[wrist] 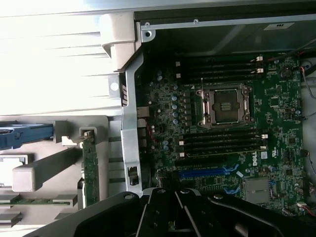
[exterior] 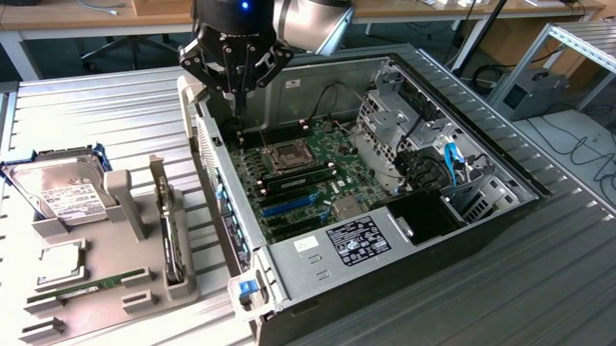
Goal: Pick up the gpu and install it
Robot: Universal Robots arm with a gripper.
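Black two-finger gripper (exterior: 236,107) on the silver-grey arm hangs in the upper middle of the exterior view. Its fingers are drawn together into one narrow tip and pinch nothing. The tip sits just inside the far corner of the open dark metal computer case (exterior: 206,155), above the green motherboard (exterior: 322,176) and near the square silver processor socket (exterior: 287,155). A long blue expansion slot (exterior: 288,206) lies on the board nearer the camera.

The slim dark gpu (exterior: 169,231) with a silvery end bracket stands on its edge in a slot of the light grey plastic holder (exterior: 115,306), in the lower left of the exterior view. It is just outside the case wall and well apart from the gripper. In the wrist view the gpu (wrist: 89,168) appears edge-on as a thin green strip beside the case's grey side rail.

The same holder carries a silver hard drive in a blue frame (exterior: 60,194), a square silver processor chip (exterior: 60,261) and a thin green memory stick (exterior: 85,288). Holder and case rest on a ribbed metal table (exterior: 97,108).
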